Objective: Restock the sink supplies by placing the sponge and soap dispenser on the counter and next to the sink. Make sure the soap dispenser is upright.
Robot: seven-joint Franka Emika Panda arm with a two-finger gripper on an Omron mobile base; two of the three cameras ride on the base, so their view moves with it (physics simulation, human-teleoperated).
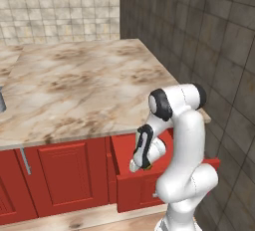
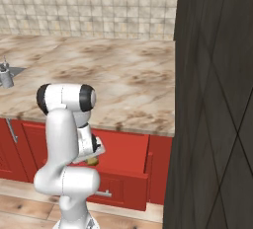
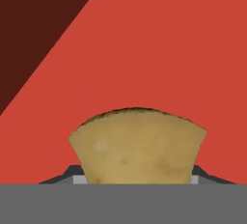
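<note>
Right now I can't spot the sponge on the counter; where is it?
The sponge sits between the hand's fingers, low over the open red drawer, below the counter edge.

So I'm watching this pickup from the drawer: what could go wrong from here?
1. The sponge sits right at the gripper tips; a shallow hold could let it slip on the lift.
2. The hand works inside the open drawer, beneath the counter edge; raising it straight up could hit the overhang.
</note>
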